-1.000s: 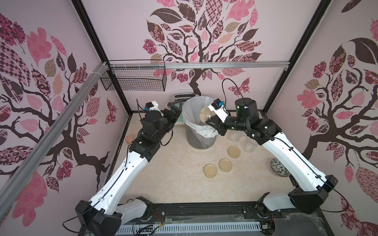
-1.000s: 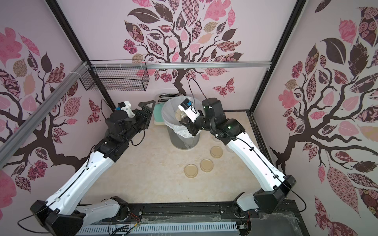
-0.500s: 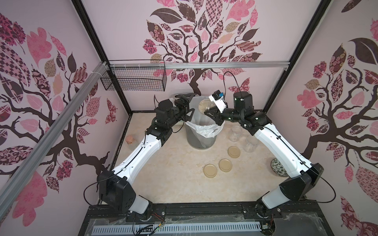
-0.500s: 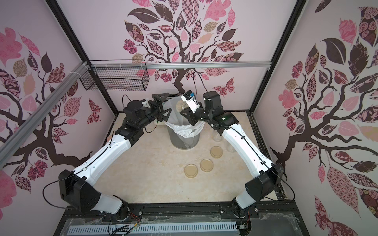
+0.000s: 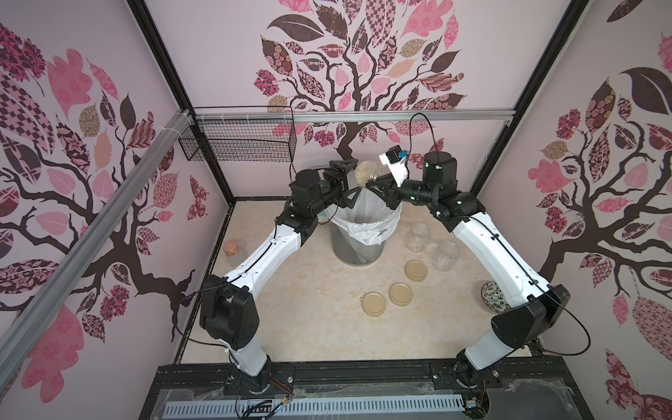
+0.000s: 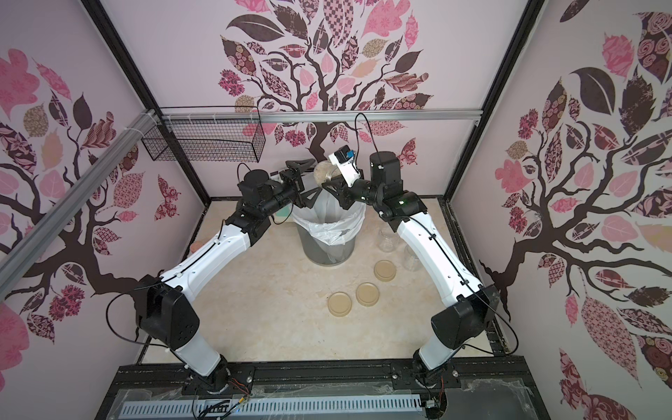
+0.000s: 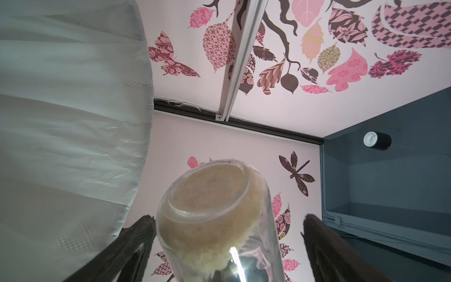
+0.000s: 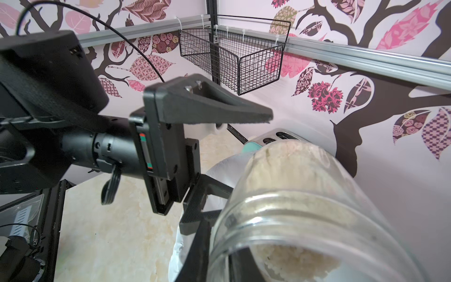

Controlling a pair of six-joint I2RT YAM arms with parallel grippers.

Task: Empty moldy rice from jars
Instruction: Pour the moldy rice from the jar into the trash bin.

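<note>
- The step in hand is tipping out the last full jar. Two empty jars [image 5: 418, 237] already stand on the surface [image 5: 309, 327] beside the lined bin [image 5: 349, 251], and three lids [image 5: 400, 294] lie loose in front of them.
- The right tool [image 5: 378, 180] is clenched on the neck of the held jar [image 5: 364, 173]. It carries the jar high above the far side of the bin, tipped over, with its base turned toward the other arm.
- The rice [image 7: 212, 195] sits packed against the base end of the glass. A little lies at the lower lip of the mouth in the right wrist view, and none can be seen falling.
- The left tool [image 5: 348, 181] is released, its fingers [image 7: 324, 249] spread either side of the jar's base. One finger stands clear of the glass; the other is too close to tell.
- Judged from this, the clump is not pouring freely. The next move likely calls for a steeper tilt with the mouth kept over the liner, or for the left tool to close on the base and help shake the rice loose.
</note>
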